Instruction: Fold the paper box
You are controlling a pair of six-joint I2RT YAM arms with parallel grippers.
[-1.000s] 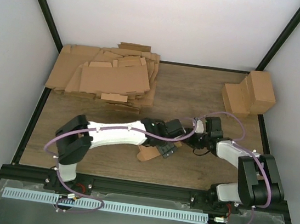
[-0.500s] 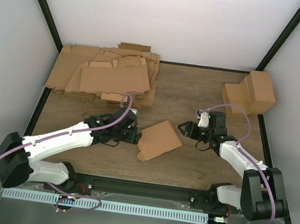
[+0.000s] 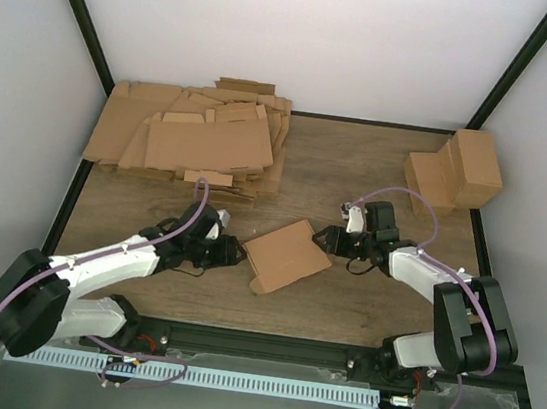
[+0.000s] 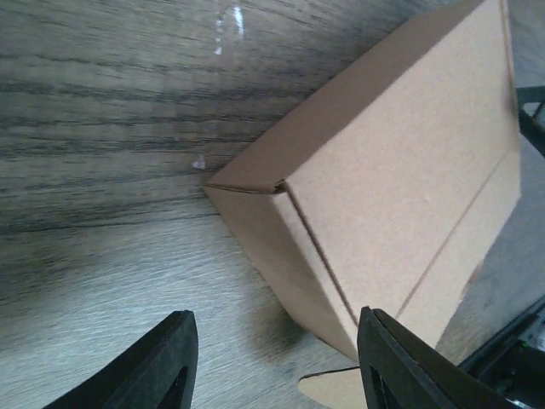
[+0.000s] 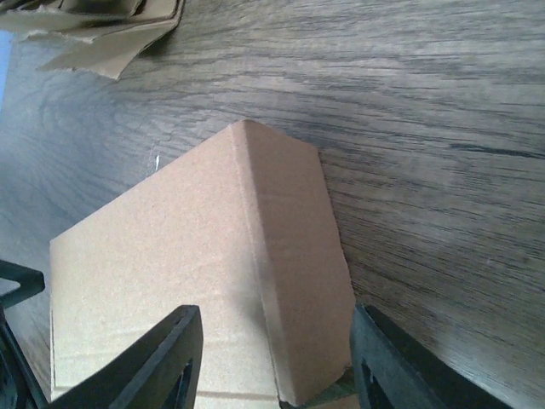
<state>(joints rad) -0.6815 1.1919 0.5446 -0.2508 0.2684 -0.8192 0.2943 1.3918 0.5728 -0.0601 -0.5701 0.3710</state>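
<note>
Two sets of jaws flank the paper box (image 3: 287, 257), which sits skewed at mid-table between the arms. The left gripper (image 3: 234, 253) waits just beside its left edge, fingers spread and carrying nothing. The right gripper (image 3: 325, 240) is at the right corner, fingers likewise apart with no clamp visible, though I cannot tell whether a pad touches cardboard. The danger as I read it is that the box lies free on the wooden table (image 3: 358, 175), so a shove from one side alone could spin it instead of creasing it. A small flap (image 3: 261, 284) pokes out near-left, and a closing jaw might snag it and bend it backwards. Squeeze too hard and the hollow walls cave.
</note>
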